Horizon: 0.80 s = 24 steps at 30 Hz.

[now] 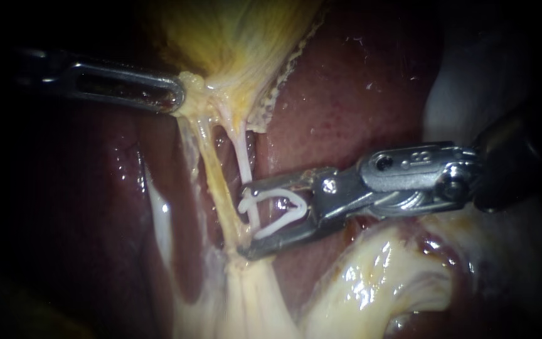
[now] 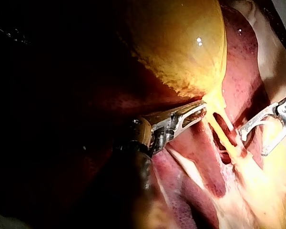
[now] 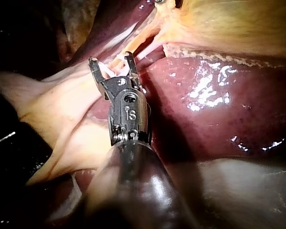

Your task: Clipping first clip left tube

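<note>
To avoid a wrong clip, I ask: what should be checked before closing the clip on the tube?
1. Open clip loaded in right instrument: ok.
2. Thin white tube between clip legs: ok.
3. Left, yellow tube inside clip: not ok, it appears beyond the tips.
4. Grip of left instrument on gallbladder, tubes stretched: ok.
5. Tissue behind clip free: cannot tell.
</note>
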Motion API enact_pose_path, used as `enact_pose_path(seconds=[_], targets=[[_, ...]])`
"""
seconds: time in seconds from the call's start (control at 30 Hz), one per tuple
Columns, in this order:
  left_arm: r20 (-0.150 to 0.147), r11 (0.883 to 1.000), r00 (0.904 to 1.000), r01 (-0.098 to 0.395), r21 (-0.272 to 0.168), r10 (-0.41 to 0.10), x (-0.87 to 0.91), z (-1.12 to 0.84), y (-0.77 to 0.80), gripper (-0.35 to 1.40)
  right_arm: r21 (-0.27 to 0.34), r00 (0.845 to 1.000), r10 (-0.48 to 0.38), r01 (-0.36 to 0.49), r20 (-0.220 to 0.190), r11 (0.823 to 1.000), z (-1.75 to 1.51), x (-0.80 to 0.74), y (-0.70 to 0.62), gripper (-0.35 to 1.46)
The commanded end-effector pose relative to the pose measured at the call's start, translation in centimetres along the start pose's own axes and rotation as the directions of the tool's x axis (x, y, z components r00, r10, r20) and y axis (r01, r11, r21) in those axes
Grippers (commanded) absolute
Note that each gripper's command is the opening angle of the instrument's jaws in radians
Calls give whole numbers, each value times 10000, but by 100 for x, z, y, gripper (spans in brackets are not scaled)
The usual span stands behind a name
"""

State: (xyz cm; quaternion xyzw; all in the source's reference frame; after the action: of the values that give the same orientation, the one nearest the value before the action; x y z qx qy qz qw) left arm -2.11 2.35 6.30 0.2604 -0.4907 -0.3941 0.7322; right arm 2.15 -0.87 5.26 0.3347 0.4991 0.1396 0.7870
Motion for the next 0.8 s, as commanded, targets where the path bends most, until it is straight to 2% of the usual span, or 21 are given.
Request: enact_pose_path(seconds=[0.03,0.27,0.5,0.8], targets=[[0,10000,10000,1,0,-1,0,0,0,-35,80,9999,91,-90,-97,9999,0,0,0,46],[0,10000,10000,1,-1,-1,0,0,0,-35,709,9979,563,-539,-323,9960,5,-3,3,44],[0,10000,10000,1,0,-1,0,0,0,-35,727,9970,728,-706,-280,9949,11,-12,14,44],[1,10000,10000,1,-1,-1,0,0,0,-35,653,9959,870,-852,-253,9942,19,-33,35,44]])
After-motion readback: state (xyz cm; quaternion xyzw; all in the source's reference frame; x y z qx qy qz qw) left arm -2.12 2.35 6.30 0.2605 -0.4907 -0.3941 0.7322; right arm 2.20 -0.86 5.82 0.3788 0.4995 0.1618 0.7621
